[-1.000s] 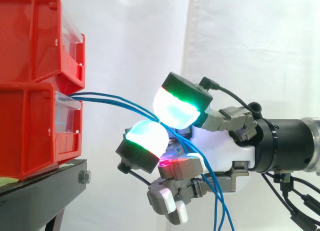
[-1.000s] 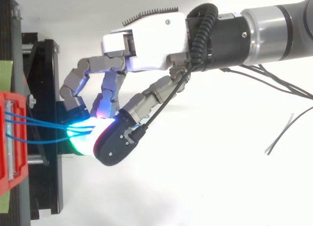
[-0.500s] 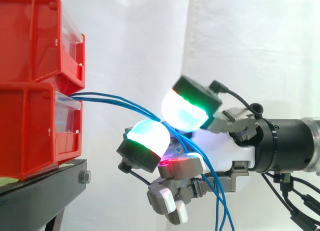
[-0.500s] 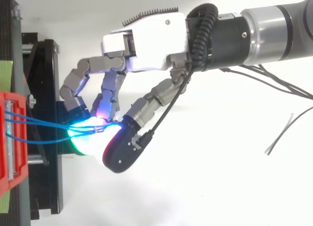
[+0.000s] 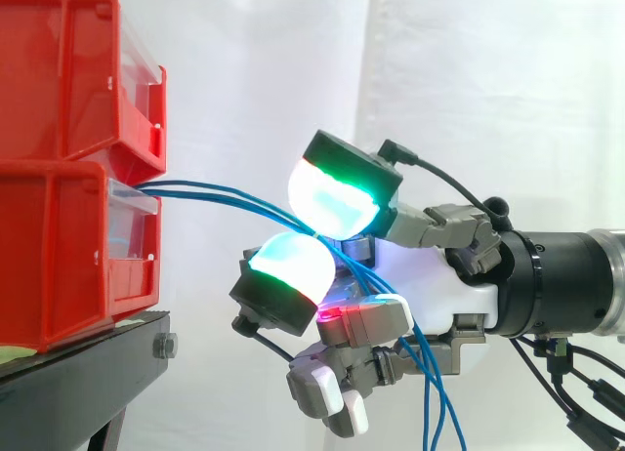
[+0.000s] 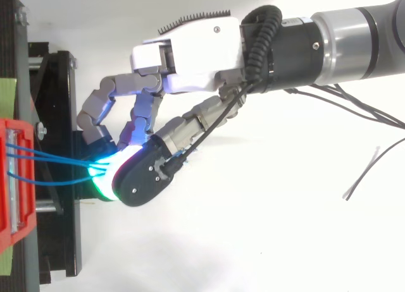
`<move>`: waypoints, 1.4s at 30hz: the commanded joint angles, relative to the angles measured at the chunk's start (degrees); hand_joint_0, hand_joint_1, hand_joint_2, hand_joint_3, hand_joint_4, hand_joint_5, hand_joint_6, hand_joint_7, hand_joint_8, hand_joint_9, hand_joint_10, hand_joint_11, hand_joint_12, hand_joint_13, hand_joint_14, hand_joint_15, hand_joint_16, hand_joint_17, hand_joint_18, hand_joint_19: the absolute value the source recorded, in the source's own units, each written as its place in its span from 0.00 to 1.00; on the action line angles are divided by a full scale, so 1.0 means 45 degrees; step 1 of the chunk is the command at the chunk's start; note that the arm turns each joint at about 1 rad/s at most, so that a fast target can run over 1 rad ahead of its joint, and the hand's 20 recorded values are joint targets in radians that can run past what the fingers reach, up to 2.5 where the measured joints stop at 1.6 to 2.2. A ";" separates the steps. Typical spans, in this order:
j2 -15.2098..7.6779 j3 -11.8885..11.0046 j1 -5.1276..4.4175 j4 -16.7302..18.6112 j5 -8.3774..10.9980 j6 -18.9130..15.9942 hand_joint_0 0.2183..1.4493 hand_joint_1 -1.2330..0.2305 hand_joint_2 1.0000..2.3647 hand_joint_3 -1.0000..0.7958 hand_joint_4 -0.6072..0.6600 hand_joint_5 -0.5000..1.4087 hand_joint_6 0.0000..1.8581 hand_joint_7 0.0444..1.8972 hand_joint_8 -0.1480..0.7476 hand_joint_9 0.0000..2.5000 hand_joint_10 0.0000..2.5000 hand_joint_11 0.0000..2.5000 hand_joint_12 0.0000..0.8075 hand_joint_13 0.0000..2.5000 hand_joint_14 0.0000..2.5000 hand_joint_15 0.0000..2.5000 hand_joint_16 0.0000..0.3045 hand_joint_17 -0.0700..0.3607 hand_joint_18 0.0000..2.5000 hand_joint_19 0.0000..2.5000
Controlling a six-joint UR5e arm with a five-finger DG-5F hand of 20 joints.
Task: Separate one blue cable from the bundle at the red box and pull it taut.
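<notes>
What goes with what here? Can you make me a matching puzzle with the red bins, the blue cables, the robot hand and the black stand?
Things:
1. red bins
2. blue cables
3. robot hand
4. black stand

States:
A. pinching something between two glowing pads
B. underneath the bins
C. stacked one on the other
D. running from the bins' front to the robot hand

Pairs: 1-C, 2-D, 3-A, 4-B

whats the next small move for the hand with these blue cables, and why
Probably loosen the pinch slightly and let all but one strand slip out before drawing back. The hand has its glowing pads meeting where several blue cables converge, so more than one looks caught, and they sag in a curve from the red box.
</notes>
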State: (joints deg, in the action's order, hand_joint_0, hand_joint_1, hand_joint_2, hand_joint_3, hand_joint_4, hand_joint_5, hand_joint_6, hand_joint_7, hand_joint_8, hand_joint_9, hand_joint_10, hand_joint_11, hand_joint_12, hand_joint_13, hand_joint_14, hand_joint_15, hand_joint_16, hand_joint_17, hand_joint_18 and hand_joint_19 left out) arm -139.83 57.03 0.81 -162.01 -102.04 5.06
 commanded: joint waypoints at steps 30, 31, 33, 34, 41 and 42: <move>0.0000 0.0001 -0.0024 -0.0013 -0.0039 0.0009 0.22 0.52 0.00 0.28 0.56 0.19 0.46 0.55 0.51 0.48 0.01 0.49 0.51 0.38 0.01 0.32 0.19 0.46 0.33 0.35; 0.0000 0.0001 -0.0024 -0.0013 -0.0020 0.0009 0.23 0.54 0.00 0.28 0.55 0.19 0.46 0.55 0.50 0.48 0.01 0.48 0.50 0.38 0.01 0.32 0.18 0.45 0.32 0.35; 0.0000 0.0001 -0.0024 -0.0013 -0.0020 0.0009 0.26 0.55 0.00 0.28 0.54 0.18 0.46 0.55 0.48 0.48 0.01 0.49 0.48 0.37 0.01 0.32 0.17 0.44 0.31 0.36; 0.0000 0.0001 -0.0024 -0.0013 -0.0039 0.0009 0.30 0.54 0.00 0.28 0.53 0.18 0.46 0.57 0.47 0.47 0.01 0.49 0.46 0.37 0.01 0.32 0.16 0.42 0.31 0.37; 0.0000 0.0001 -0.0024 -0.0013 -0.0059 0.0009 0.31 0.36 0.01 0.42 0.51 0.18 0.46 0.61 0.48 0.46 0.01 0.50 0.47 0.36 0.01 0.33 0.17 0.43 0.30 0.37; 0.0000 0.0001 -0.0024 -0.0013 -0.0059 0.0009 0.31 0.33 0.01 0.44 0.52 0.18 0.47 0.61 0.48 0.46 0.01 0.50 0.47 0.36 0.01 0.33 0.17 0.43 0.30 0.37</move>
State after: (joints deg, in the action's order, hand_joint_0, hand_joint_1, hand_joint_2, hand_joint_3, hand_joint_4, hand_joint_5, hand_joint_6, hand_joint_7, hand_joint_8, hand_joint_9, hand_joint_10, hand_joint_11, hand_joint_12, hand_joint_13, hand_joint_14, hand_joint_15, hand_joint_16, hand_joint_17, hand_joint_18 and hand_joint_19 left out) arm -139.83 57.04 0.71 -162.07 -102.27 5.09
